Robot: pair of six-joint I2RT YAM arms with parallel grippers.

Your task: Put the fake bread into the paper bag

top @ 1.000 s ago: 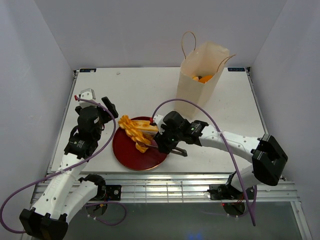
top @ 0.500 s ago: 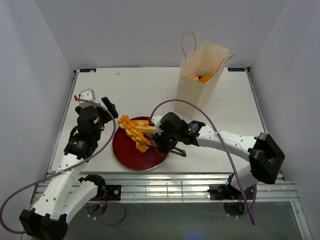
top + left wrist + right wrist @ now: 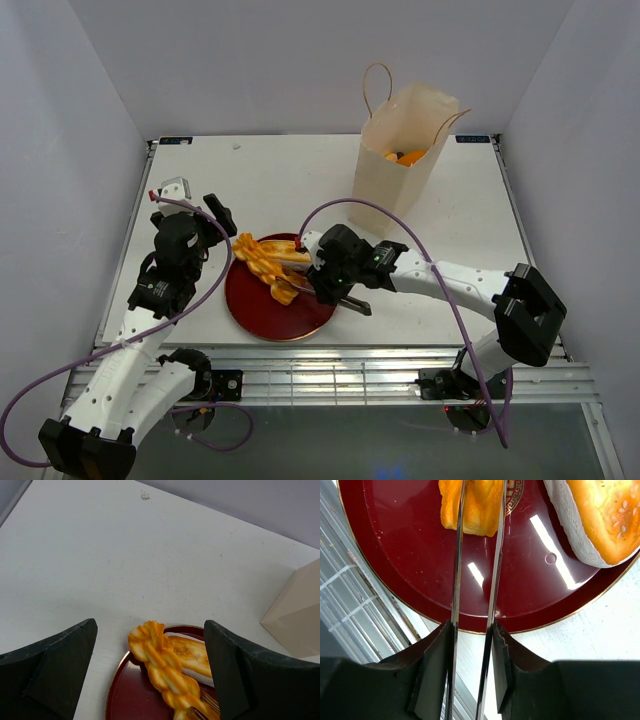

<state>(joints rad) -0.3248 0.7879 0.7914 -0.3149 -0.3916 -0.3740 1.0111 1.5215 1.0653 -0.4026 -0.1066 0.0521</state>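
A glossy orange braided loaf (image 3: 262, 262) and a pale long roll (image 3: 291, 252) lie on a dark red plate (image 3: 268, 316). My right gripper (image 3: 325, 283) is shut on metal tongs (image 3: 457, 580). The tong arms straddle the near end of the braided loaf (image 3: 475, 505), with the long roll (image 3: 600, 515) beside it. My left gripper (image 3: 200, 207) is open and empty, just left of the plate; its view shows the loaf (image 3: 165, 667) and roll (image 3: 192, 655). The paper bag (image 3: 395, 170) stands upright at the back right with orange bread (image 3: 408, 156) inside.
The plate (image 3: 410, 565) sits near the table's front edge, with metal rails just beyond it. The bag's two loop handles stick up above its open mouth. A bag corner shows in the left wrist view (image 3: 300, 615). White walls close in the table on three sides.
My right gripper with the tongs has edged left along the plate, and the braided loaf has shifted slightly left. The left arm has not moved.
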